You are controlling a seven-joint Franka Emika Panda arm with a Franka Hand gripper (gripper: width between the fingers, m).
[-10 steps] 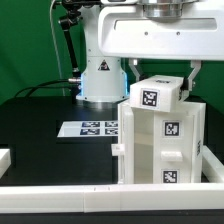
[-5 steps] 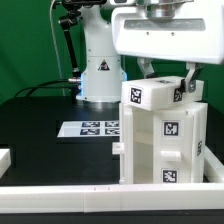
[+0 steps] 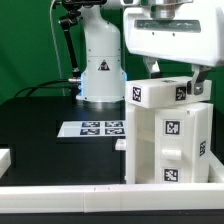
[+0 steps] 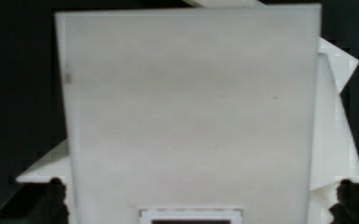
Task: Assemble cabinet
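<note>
The cabinet, a tall white body with black-and-white tags, stands at the exterior view's right near the front. A white top piece with tags sits on it, slightly tilted. My gripper reaches down from above, with a finger on each side of this piece, opening to let it go. In the wrist view a plain white panel of the piece fills the picture. The dark fingertips are by its two side edges, and my gripper is centred on it. The cabinet's inside is partly visible in the exterior view.
The marker board lies flat on the black table, behind and to the exterior view's left of the cabinet. The arm's base stands behind it. A white rail runs along the front edge, with a white block at the far left.
The top piece has turned in my gripper, so a second tag now shows. Gripper, piece and cabinet have shifted slightly toward the exterior view's right.
</note>
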